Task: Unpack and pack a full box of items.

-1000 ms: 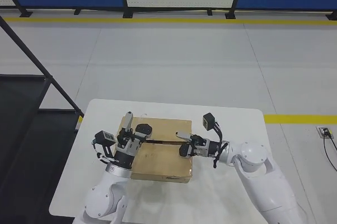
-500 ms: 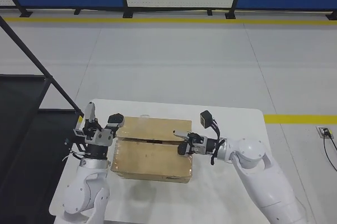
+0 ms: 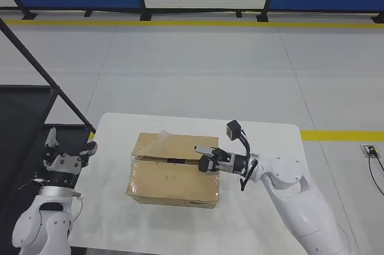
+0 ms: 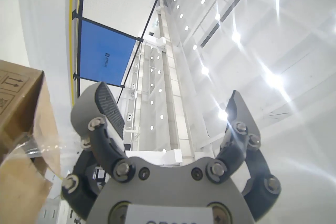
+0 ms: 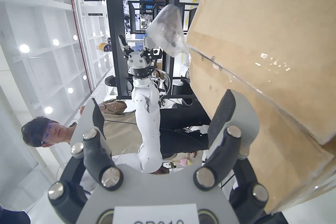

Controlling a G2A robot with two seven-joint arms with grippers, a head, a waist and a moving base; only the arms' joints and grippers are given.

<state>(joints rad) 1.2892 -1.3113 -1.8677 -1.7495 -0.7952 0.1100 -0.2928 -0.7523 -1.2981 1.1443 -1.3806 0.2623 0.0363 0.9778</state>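
Observation:
A brown cardboard box (image 3: 169, 178) stands mid-table with its top flaps down and a narrow dark seam between them. Clear tape (image 3: 161, 135) curls up from its far left corner, and the right wrist view shows the same tape (image 5: 166, 30) lifted above the box (image 5: 262, 51). My right gripper (image 3: 204, 160) is open at the right end of the seam, one finger (image 5: 231, 114) against the cardboard. My left gripper (image 3: 69, 144) stands open beyond the table's left edge, away from the box (image 4: 21, 93), with nothing between its fingers (image 4: 107, 104).
The white table (image 3: 268, 140) has bare room right of and in front of the box. A black metal frame (image 3: 39, 76) rises at the left, close behind the left arm.
The left arm has pulled back from the box top, past the table's left edge, and its gripper now points up. The right gripper has shifted slightly left along the seam.

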